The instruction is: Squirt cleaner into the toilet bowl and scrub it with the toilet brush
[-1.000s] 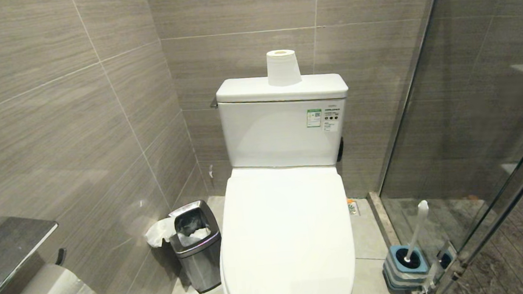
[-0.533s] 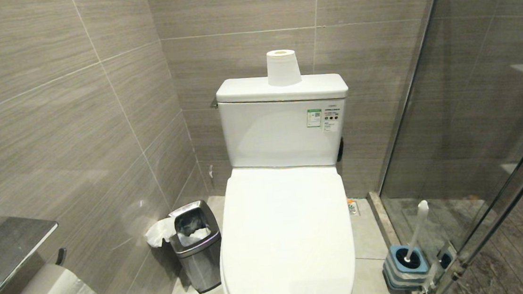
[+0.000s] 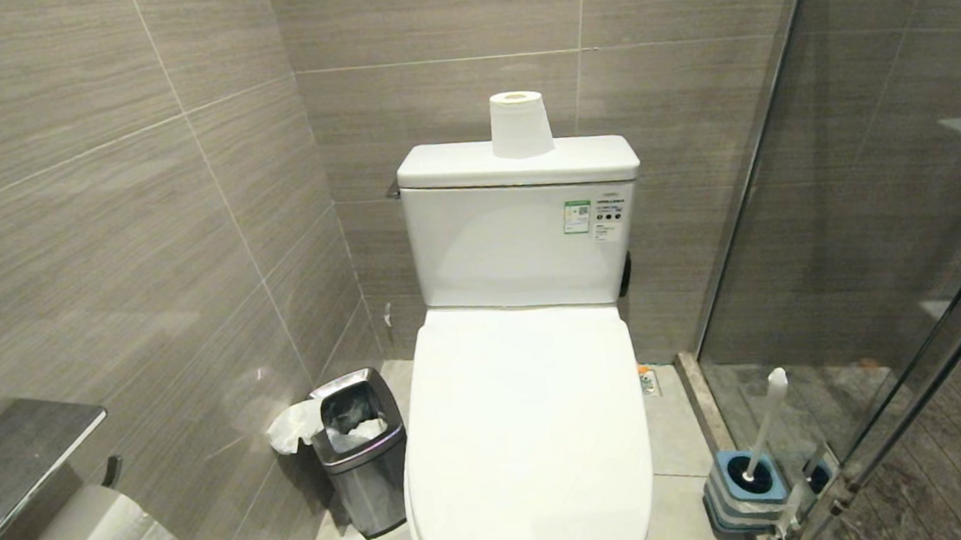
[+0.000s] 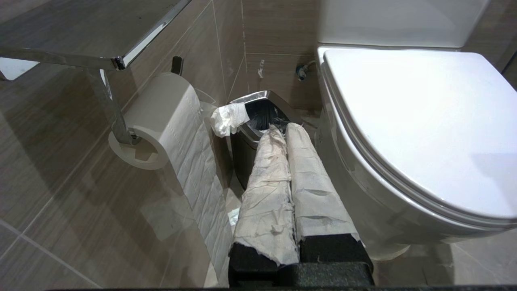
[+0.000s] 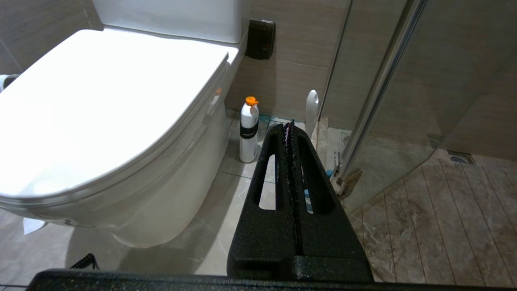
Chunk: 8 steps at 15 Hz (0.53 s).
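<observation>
The toilet bowl point(image 3: 530, 440) is covered by its shut white lid, so its inside is hidden. A white cleaner bottle point(image 5: 249, 129) with an orange cap stands on the floor beside the toilet's right side. The toilet brush point(image 3: 764, 423) leans in its blue-topped holder point(image 3: 748, 490) by the glass door; its knob end point(image 5: 312, 106) shows past my right gripper point(image 5: 288, 125), which is shut and empty, low beside the toilet point(image 5: 101, 101). My left gripper point(image 4: 282, 128), its fingers wrapped in white paper, is shut and empty, low between the toilet point(image 4: 404, 121) and the left wall. Neither arm shows in the head view.
A steel waste bin point(image 3: 361, 446) with tissue stands left of the toilet, also ahead of the left gripper point(image 4: 254, 113). A paper roll point(image 4: 157, 117) hangs under a steel shelf point(image 3: 11, 468) on the left wall. Another roll point(image 3: 520, 123) stands on the tank. A glass shower partition point(image 3: 877, 227) closes the right.
</observation>
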{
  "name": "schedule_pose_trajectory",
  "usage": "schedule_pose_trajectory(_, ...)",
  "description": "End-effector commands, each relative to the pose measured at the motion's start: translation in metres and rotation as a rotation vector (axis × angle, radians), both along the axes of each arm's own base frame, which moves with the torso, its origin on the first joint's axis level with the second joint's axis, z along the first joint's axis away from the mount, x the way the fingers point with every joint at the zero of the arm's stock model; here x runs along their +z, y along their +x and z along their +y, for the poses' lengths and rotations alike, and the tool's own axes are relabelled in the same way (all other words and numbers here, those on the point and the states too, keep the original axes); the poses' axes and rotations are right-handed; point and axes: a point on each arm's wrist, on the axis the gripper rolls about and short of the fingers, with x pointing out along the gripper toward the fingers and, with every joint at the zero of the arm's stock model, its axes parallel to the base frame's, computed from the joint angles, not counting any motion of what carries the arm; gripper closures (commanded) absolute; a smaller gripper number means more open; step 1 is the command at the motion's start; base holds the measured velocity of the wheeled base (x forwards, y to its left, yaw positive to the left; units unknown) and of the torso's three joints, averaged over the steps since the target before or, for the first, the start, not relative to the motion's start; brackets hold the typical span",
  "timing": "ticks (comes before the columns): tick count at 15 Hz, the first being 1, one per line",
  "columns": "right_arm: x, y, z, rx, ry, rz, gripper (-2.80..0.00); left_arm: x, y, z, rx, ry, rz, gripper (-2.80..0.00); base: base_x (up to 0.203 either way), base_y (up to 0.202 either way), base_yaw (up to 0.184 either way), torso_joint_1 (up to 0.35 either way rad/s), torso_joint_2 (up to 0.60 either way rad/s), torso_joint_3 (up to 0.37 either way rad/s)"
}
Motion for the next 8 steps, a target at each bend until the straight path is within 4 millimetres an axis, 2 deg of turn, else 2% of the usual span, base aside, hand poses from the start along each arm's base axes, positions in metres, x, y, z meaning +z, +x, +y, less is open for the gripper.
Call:
schedule_pose_trajectory(1,0.0,0.0,0.0,0.001,0.0,0.001,0.0,-0.0004,0.0002,0.0,-0.001,0.0,0.002,0.0,0.0,0.0,0.0,0.0,0.0,0.0)
schedule_pose_trajectory(8,0.0,0.0,0.0,0.001,-0.002,0.001,0.0,-0.0004,0.0002,0.0,0.001,0.0,0.002,0.0,0.0,0.0,0.0,0.0,0.0,0.0)
